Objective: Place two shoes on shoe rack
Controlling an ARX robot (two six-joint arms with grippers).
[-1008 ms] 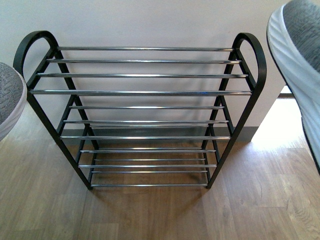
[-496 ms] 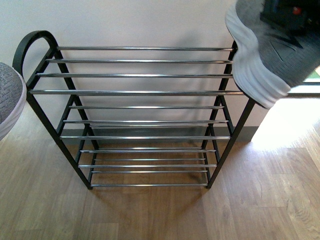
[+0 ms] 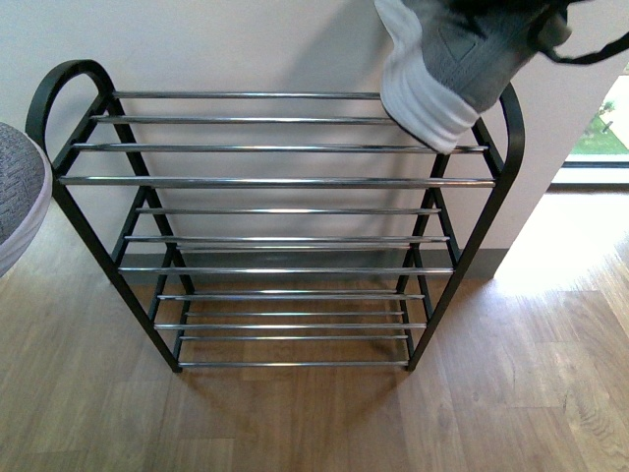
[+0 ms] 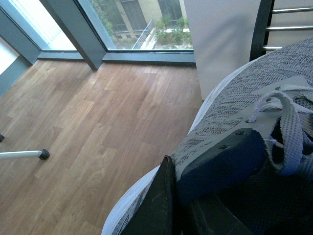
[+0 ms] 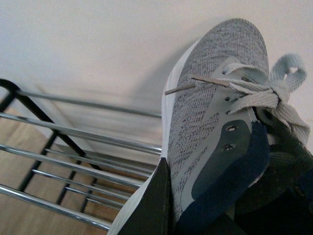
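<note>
The shoe rack (image 3: 71, 65) has a black painted metal frame with a slight sheen and glossy chrome rods (image 3: 275, 182). The right shoe (image 3: 472, 54), at one o'clock, and the left shoe (image 3: 15, 187), at nine, are rough grey knit cloth. The soles (image 3: 423, 98) are smooth and white, the laces (image 5: 254, 90) flat woven cloth. The floor (image 3: 295, 423) is satin wood grain.

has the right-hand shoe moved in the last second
Yes. The right shoe has swung leftward, from beyond the shoe rack's right end to above its top shelf.
</note>
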